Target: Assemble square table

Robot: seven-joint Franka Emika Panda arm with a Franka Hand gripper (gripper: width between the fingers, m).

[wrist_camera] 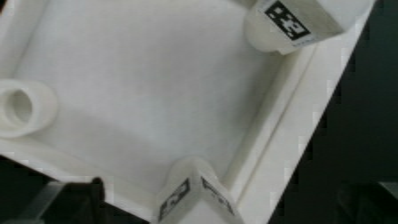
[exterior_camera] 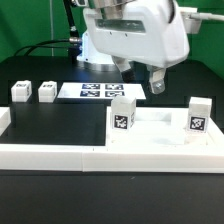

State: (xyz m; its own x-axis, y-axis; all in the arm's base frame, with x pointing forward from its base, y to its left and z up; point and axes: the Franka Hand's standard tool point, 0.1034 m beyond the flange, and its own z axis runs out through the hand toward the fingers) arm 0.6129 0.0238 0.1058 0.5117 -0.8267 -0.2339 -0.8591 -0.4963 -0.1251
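Note:
The white square tabletop [exterior_camera: 160, 128] lies at the exterior view's right, behind the border wall. Two tagged legs stand upright on it, one at its left corner [exterior_camera: 121, 116] and one at its right corner [exterior_camera: 197, 115]. Two more legs [exterior_camera: 20, 92] [exterior_camera: 47, 92] lie loose on the black table at the left. My gripper [exterior_camera: 148, 84] hangs open above the tabletop's far edge, with nothing between its fingers. The wrist view shows the tabletop's inside [wrist_camera: 160, 100], an empty round socket [wrist_camera: 22, 105], one leg [wrist_camera: 294, 20] and another leg [wrist_camera: 205, 195] close below the gripper.
The marker board [exterior_camera: 100, 90] lies flat behind the tabletop, toward the robot's base. A long low white border wall [exterior_camera: 90, 157] runs along the front. Cables hang at the back left.

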